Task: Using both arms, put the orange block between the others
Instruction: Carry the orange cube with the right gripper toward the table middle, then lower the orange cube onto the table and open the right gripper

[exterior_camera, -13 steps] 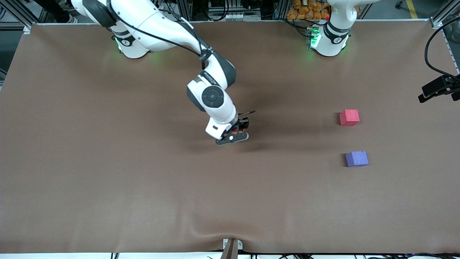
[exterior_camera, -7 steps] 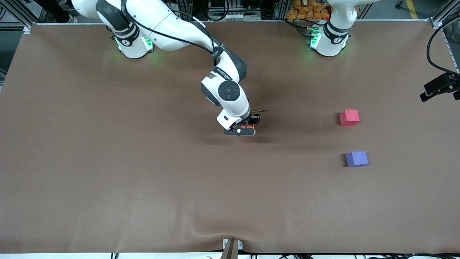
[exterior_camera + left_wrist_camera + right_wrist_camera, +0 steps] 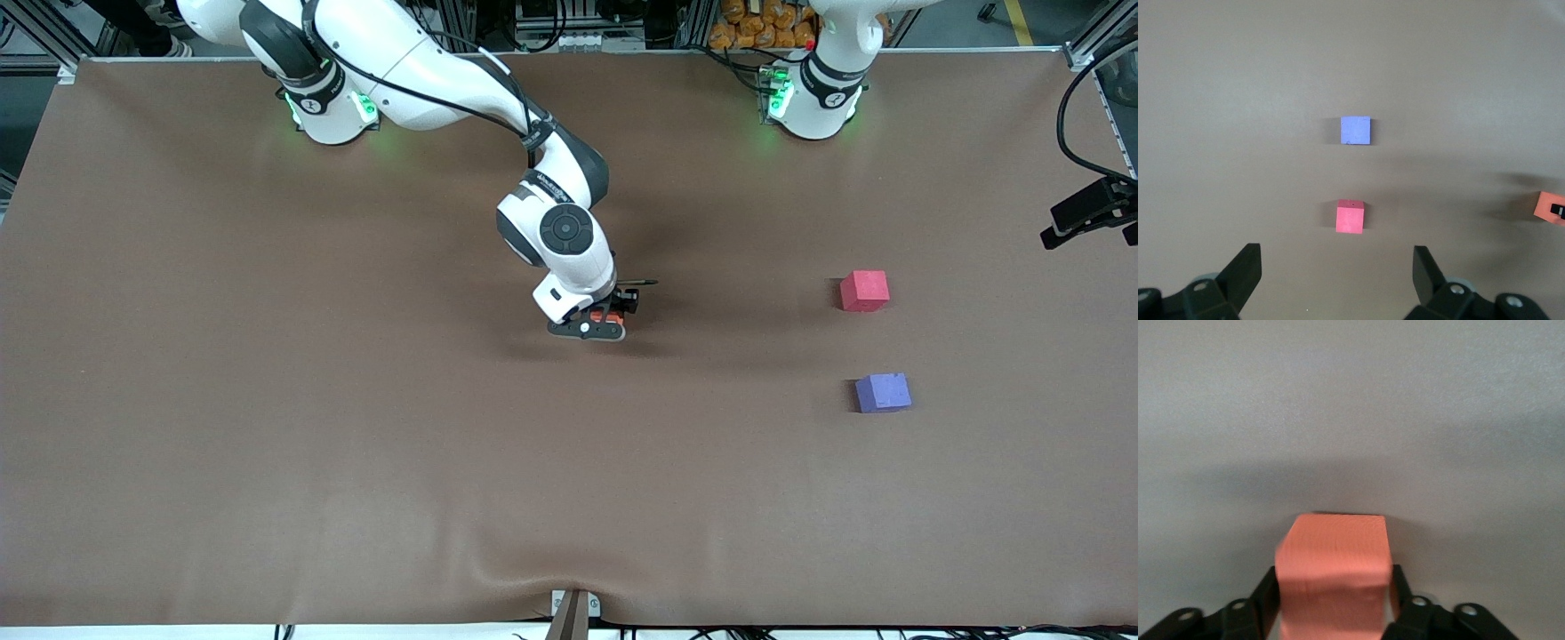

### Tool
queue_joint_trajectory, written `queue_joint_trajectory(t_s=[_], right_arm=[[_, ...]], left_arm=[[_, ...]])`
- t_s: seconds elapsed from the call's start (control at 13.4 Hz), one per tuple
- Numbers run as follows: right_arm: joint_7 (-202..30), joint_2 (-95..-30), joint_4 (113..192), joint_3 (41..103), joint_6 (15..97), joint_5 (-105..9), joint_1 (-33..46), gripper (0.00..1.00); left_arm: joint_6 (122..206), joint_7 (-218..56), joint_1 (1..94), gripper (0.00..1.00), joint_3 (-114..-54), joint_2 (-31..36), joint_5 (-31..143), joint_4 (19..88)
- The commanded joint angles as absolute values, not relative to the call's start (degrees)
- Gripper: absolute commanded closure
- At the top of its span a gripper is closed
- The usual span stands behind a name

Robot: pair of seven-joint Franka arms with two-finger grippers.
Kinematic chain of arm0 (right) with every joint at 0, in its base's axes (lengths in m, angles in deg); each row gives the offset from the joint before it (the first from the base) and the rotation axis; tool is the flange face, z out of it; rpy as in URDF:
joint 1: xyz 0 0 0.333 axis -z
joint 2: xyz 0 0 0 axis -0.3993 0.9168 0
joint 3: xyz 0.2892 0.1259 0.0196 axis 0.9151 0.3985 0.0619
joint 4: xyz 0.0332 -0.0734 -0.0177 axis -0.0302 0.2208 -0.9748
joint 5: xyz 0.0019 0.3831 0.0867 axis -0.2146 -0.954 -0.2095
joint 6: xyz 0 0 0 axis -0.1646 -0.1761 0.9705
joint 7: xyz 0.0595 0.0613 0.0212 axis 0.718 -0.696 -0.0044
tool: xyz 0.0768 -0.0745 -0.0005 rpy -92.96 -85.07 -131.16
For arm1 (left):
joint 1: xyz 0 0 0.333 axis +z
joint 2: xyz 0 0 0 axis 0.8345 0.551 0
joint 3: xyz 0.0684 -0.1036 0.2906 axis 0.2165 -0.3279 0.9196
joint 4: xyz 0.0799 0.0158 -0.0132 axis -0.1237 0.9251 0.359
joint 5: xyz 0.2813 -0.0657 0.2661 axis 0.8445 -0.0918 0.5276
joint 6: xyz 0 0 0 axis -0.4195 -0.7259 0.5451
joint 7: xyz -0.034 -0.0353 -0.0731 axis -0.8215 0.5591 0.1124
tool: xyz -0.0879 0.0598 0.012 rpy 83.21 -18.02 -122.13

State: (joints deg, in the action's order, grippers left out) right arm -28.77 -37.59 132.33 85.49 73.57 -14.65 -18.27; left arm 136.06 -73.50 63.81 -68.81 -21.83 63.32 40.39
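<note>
Reaching out over the middle of the brown worktop [image 3: 267, 400], the right arm [image 3: 427, 67] comes down from its base, and the right gripper [image 3: 597, 322] sits low just above the cloth. The orange block [image 3: 1335, 577] is between its two black fingers [image 3: 1268, 597]. In the right wrist view the fingers sit on either side of the block, with the block filling the space between them. I cannot tell if they are squeezing it or have just let go. In the front view only a bit of orange peeks out under the gripper.

The pinkish-red cube [image 3: 864, 290] and the blue-purple cube [image 3: 883, 392] sit toward the left arm's end of the worktop, well apart from the orange block. The blue-purple one is nearer to the front camera. A bare gap lies between the two cubes.

The left arm [image 3: 827, 80] waits. The left gripper [image 3: 1336, 277] hangs high over the two cubes with its fingers spread wide and nothing in them. In the left wrist view the orange block shows at the edge.
</note>
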Motion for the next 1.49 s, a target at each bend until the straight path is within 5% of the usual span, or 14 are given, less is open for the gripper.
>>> queue_joint_trajectory(t_s=[0.0,1.41], right_arm=[[-27.46,-36.7,129.9,85.43,72.73,-13.41,-17.96,0.0],[-38.16,-47.07,130.6,83.5,63.33,-3.92,-4.78,0.0]], left_arm=[[135.65,-72.05,64.39,0.0,-69.0,-21.99,62.63,40.23],[135.3,-75.03,61.93,0.0,-72.34,-19.81,62.98,41.81]])
